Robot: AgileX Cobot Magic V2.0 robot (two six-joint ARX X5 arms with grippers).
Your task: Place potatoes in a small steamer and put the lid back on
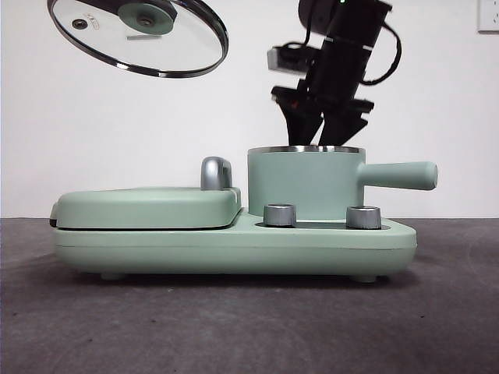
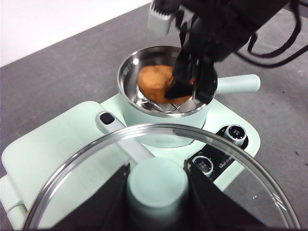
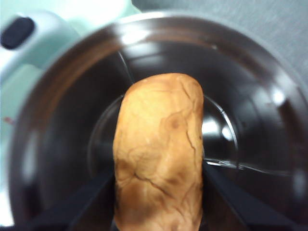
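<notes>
Holding the potato (image 3: 158, 154) inside the small steamer (image 1: 306, 183), right gripper (image 2: 185, 91) has its jaws clamped on the flanks; looks firm, matte, light, unlikely to slip. Left gripper (image 2: 157, 192) clamps the knob of the lid (image 1: 139, 35), raised aside: glass, fragile, knob is the only hold.

A plain white wall (image 1: 437, 93) rises behind a dark grey, matte, finely textured tabletop (image 1: 249, 327). A white wall plate (image 1: 488, 15) sits at the upper corner. Light is even.

The steamer wall (image 1: 304, 183) hides the potato (image 2: 156, 82) in the front view.
</notes>
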